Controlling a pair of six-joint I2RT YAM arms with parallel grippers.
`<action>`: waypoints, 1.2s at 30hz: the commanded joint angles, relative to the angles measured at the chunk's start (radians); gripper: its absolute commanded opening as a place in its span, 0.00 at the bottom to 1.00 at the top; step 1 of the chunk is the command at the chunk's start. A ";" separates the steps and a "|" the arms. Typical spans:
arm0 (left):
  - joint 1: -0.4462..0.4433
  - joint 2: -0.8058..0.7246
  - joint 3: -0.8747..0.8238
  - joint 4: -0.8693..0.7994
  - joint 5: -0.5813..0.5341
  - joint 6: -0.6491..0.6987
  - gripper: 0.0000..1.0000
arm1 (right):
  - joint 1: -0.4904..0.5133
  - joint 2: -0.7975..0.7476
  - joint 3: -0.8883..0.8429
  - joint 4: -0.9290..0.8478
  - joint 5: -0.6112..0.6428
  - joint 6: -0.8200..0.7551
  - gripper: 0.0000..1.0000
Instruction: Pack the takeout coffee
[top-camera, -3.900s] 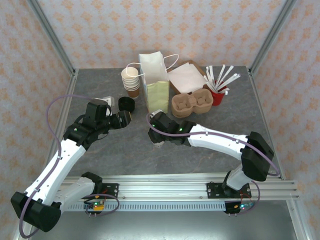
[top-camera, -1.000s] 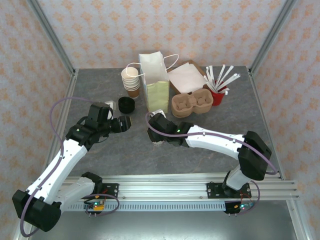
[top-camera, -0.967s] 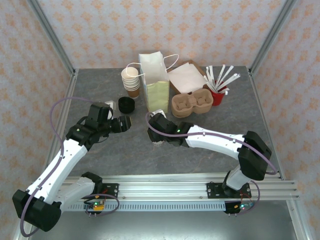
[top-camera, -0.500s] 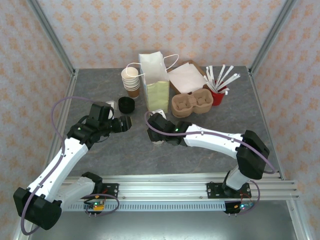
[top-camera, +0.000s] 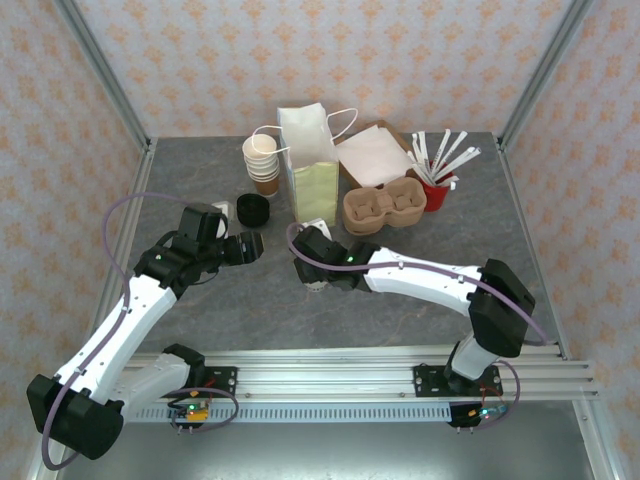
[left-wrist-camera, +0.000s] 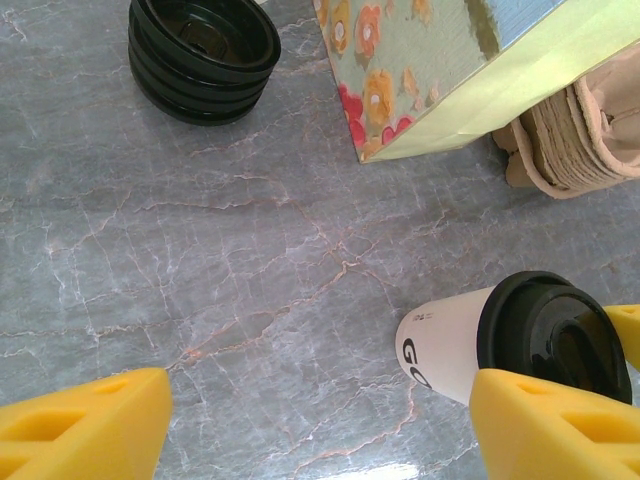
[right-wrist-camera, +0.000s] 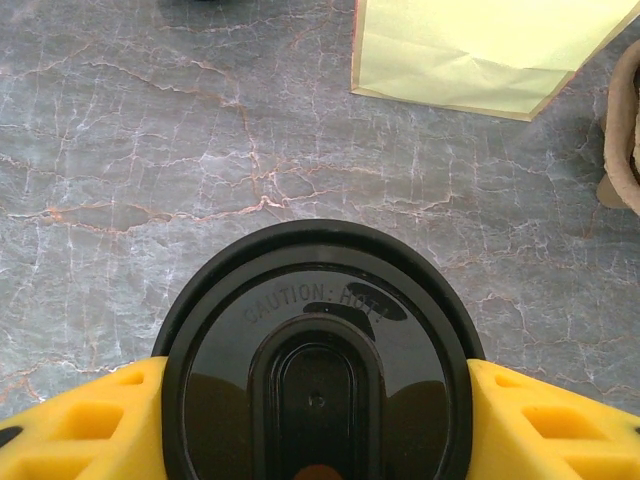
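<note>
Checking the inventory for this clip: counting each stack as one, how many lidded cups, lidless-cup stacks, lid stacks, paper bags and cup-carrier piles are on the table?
lidded coffee cup: 1
lidless cup stack: 1
black lid stack: 1
paper bag: 1
cup carrier pile: 1
Total: 5
</note>
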 joint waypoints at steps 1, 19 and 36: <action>0.003 -0.004 0.013 -0.019 0.003 0.013 0.79 | -0.009 0.148 -0.126 -0.383 -0.022 -0.002 0.56; 0.002 -0.004 0.020 -0.015 0.009 0.007 0.80 | -0.017 0.083 -0.021 -0.317 -0.039 -0.004 0.62; -0.006 -0.004 0.040 -0.014 0.015 0.005 0.80 | -0.057 0.032 0.105 -0.325 -0.074 -0.006 0.75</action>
